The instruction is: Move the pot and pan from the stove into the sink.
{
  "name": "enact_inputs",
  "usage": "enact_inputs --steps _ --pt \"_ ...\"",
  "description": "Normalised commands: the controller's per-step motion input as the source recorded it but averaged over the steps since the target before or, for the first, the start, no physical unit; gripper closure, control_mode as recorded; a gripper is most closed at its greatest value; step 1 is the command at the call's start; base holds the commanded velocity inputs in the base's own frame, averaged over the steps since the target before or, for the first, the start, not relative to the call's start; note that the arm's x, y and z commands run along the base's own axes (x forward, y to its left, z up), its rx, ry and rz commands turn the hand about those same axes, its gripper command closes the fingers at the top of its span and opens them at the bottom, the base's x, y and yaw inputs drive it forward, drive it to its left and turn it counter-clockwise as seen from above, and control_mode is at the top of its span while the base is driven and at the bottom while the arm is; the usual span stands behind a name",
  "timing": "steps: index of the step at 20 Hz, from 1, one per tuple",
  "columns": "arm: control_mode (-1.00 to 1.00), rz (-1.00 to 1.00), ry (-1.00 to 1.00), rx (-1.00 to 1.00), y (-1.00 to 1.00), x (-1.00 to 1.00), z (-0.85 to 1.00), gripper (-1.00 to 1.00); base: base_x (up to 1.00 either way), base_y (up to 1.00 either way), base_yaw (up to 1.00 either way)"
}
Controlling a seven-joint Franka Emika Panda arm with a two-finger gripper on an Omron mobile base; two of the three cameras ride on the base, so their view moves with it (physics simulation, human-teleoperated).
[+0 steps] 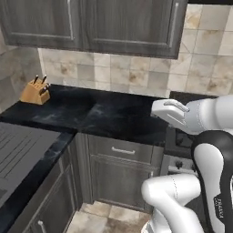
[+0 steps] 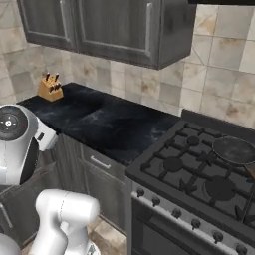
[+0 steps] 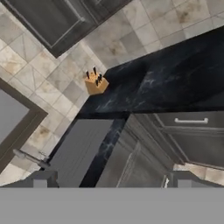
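Observation:
The black gas stove [image 2: 199, 184] stands to the right of the counter, with a row of dark knobs along its front. The shallow dark pan [image 2: 233, 150] sits on a rear burner grate, its brown handle running off the right edge. The pot is out of view. The grey sink [image 3: 81, 148] is recessed in the counter's left wing, with its faucet [image 3: 30, 159] beside it; the sink [image 1: 18, 152] also lies at the lower left of the left base view. My gripper [image 3: 111, 181] is open and empty, hanging in the air above the cabinet corner, well away from the stove.
A wooden knife block [image 3: 96, 82] stands in the counter's back corner. The dark counter [image 2: 109, 124] runs between sink and stove. Grey wall cabinets [image 1: 113, 22] hang above it, and drawers [image 1: 123, 150] sit below. My white arm [image 1: 205, 118] partly hides the stove.

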Motion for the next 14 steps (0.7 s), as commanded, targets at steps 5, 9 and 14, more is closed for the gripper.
enact_inputs --steps 5,9,14 --pt "1.00 0.00 0.00 0.00 0.00 0.00 0.00 -1.00 0.01 -0.09 -0.50" --pt "1.00 0.00 0.00 0.00 0.00 0.00 0.00 -1.00 0.01 -0.09 -0.50" --pt "1.00 0.00 0.00 0.00 0.00 0.00 0.00 -1.00 0.01 -0.09 -0.50"
